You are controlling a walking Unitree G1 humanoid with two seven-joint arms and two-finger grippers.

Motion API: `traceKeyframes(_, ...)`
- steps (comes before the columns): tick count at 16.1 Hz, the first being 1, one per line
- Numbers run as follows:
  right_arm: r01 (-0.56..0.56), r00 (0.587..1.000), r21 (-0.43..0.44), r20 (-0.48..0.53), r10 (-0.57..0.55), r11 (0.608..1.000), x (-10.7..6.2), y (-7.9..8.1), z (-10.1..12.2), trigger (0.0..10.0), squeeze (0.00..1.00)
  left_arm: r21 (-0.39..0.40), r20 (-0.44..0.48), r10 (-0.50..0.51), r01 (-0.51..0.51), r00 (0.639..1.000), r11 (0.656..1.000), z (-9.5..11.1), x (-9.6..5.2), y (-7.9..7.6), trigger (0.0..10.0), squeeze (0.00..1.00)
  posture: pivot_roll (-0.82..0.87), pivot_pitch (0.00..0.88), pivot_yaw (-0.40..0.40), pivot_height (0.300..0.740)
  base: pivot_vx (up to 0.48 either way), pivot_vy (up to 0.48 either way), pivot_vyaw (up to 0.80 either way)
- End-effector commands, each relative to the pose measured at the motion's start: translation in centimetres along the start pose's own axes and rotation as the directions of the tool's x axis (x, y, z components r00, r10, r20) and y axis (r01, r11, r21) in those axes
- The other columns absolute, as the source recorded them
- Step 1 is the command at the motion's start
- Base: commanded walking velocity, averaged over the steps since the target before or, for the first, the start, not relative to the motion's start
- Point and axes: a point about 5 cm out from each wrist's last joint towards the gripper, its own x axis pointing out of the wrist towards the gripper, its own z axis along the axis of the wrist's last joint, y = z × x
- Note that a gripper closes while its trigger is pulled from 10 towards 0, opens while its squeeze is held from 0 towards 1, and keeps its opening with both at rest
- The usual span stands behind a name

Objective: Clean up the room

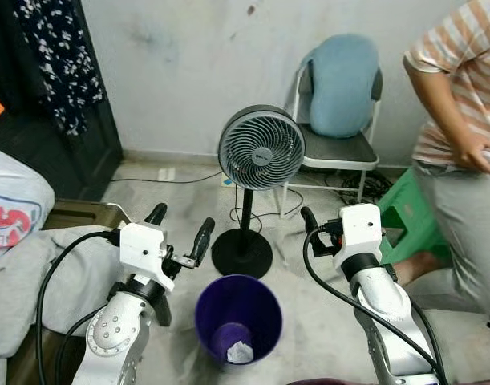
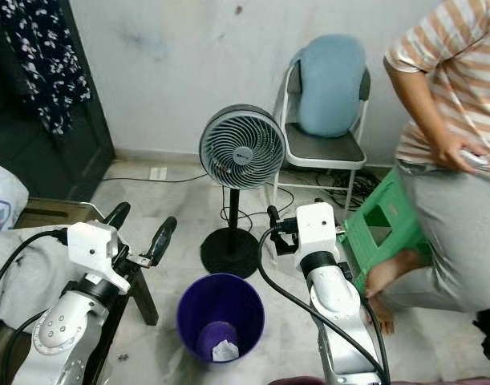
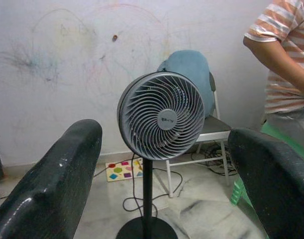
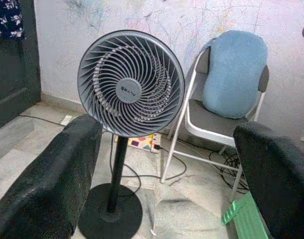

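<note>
Standing directly ahead of you on the floor: one purple bin (image 1: pixel 237 317), upright, with a crumpled white scrap of paper (image 1: pixel 239 351) lying at its bottom.
Behind the bin, nearly touching its far rim: round black base of a grey pedestal fan (image 1: pixel 261 147), head facing you.
Behind the fan, against the scribbled wall: white folding chair (image 1: pixel 338 149) with a blue cushion (image 1: pixel 342 83) leaning on its backrest; cables on the floor beneath.
Right side: a person in a striped shirt (image 1: pixel 458 88), foot beside a green plastic stool (image 1: pixel 411 210).
Left side: grey bedding (image 1: pixel 36 277) and a dark cabinet (image 1: pixel 44 120) with a floral cloth hanging on it.
Left end effector (image 1: pixel 180 227): raised left of the bin, fingers spread wide, holding nothing.
Right end effector (image 4: pixel 166 174): raised right of the bin, fingers spread wide, holding nothing.
</note>
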Motion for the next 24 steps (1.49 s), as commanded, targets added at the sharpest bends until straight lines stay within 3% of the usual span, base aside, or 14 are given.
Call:
traceKeyframes(1, -0.008, 1.000, -0.012, 0.012, 0.008, 1.000, 0.3, -0.2, 0.4, 10.0, 0.00, 0.001, -0.009, 0.000, 0.000, 1.000, 1.000, -0.1, 0.1, -0.1, 10.0, 0.00, -0.10, 0.000, -0.062, 0.740, 0.000, 0.000, 0.00)
traceKeyframes(10, 0.000, 1.000, -0.004, 0.029, 0.000, 1.000, 0.9, -0.3, 0.8, 10.0, 0.00, 0.011, -0.017, 0.018, -0.018, 1.000, 1.000, -0.2, -0.1, 0.1, 10.0, 0.00, -0.09, 0.000, -0.057, 0.740, 0.000, 0.000, 0.80)
traceKeyframes(24, -0.025, 0.997, 0.000, 0.067, 0.025, 1.000, 2.5, 0.4, 1.1, 10.0, 0.00, 0.024, -0.003, 0.043, -0.043, 0.999, 0.999, -0.4, 1.1, 0.6, 10.0, 0.00, -0.08, 0.000, -0.038, 0.740, 0.000, 0.000, 0.80)
